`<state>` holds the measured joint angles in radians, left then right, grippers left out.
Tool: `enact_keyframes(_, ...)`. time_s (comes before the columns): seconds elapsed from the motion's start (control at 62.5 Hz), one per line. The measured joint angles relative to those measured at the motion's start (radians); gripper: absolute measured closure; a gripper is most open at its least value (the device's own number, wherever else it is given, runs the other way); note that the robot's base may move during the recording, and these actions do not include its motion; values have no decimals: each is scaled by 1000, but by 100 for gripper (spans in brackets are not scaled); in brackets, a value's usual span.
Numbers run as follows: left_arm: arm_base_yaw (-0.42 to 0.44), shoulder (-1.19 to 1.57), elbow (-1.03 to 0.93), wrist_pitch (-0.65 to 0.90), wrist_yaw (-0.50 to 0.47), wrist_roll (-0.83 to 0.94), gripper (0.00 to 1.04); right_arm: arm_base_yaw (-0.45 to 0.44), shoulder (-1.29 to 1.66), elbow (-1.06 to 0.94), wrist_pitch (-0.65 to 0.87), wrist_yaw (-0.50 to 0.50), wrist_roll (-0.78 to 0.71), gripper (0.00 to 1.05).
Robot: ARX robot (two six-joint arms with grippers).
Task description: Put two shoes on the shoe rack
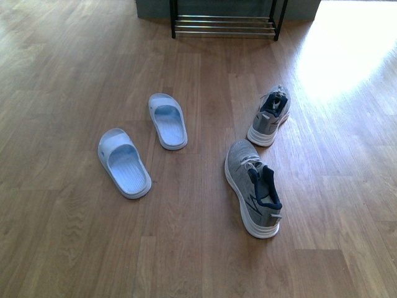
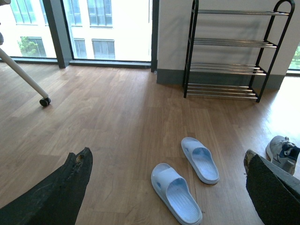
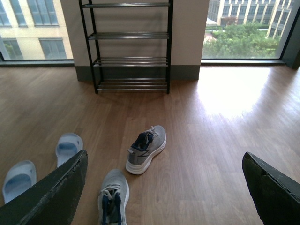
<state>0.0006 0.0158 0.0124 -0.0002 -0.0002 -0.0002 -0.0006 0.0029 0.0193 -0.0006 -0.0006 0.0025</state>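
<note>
Two pale blue slide sandals lie on the wood floor, left of centre in the front view: the nearer one (image 1: 124,162) and the farther one (image 1: 167,120). The shoe rack (image 1: 224,26), black frame with silver bars, stands against the far wall with bare tiers (image 2: 229,51). No arm shows in the front view. My left gripper (image 2: 166,157) is open above the floor, with both sandals (image 2: 176,193) (image 2: 200,159) lying between its fingers' lines of sight. My right gripper (image 3: 165,159) is open and holds nothing; the sandals (image 3: 18,179) (image 3: 69,146) lie off to one side of it.
Two grey sneakers lie to the right of the sandals, one nearer (image 1: 254,186) and one farther (image 1: 270,118). A white leg with a caster wheel (image 2: 44,101) stands far left by the windows. Bright sunlight falls on the floor (image 1: 347,49) at the right.
</note>
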Motion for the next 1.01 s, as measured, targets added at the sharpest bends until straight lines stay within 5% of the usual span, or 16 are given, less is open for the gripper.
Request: enact_keyframes(1.008, 0, 0, 0, 0, 0, 0, 9, 0, 0, 0, 0, 0, 0, 9)
